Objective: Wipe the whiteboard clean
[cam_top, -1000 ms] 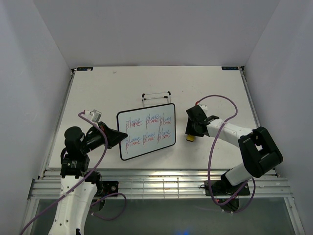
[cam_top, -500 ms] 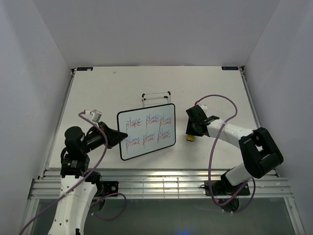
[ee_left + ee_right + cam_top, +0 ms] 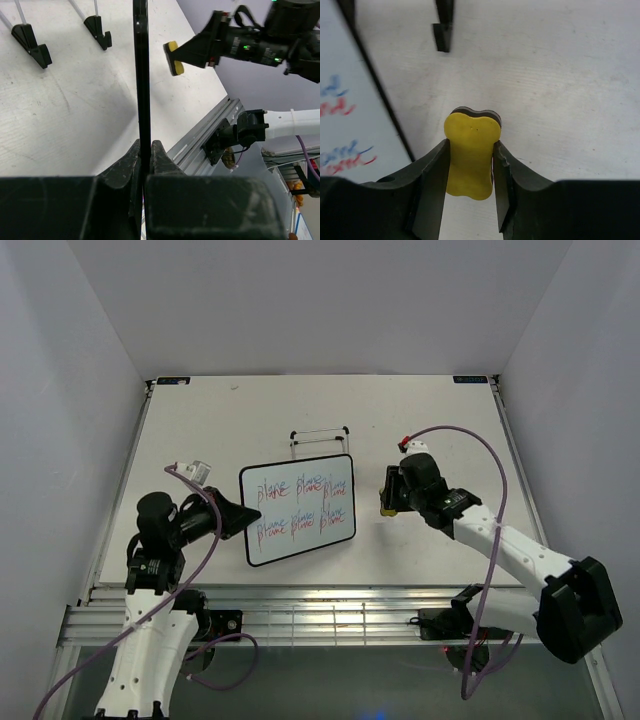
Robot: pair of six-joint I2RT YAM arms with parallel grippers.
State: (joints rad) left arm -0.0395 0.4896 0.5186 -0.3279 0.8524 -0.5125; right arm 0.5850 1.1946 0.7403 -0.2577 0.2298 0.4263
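Note:
The whiteboard (image 3: pixel 298 509), black-framed with red and blue "plane" scribbles, is held tilted up off the table by my left gripper (image 3: pixel 240 520), which is shut on its left edge. In the left wrist view the board shows edge-on (image 3: pixel 141 70) between the jaws. My right gripper (image 3: pixel 386 502) is shut on the yellow sponge eraser (image 3: pixel 470 150), lifted just right of the board's right edge. The eraser also shows in the left wrist view (image 3: pixel 173 57). The board's scribbled face shows at the left of the right wrist view (image 3: pixel 350 115).
A thin pale wire stand (image 3: pixel 320 438) sits on the table just behind the board; its feet show in the left wrist view (image 3: pixel 31 42). White walls enclose the table. A metal rail (image 3: pixel 330 610) runs along the near edge.
My right arm has lifted and swung, raising the eraser off the table beside the board. The board and left gripper have shifted slightly.

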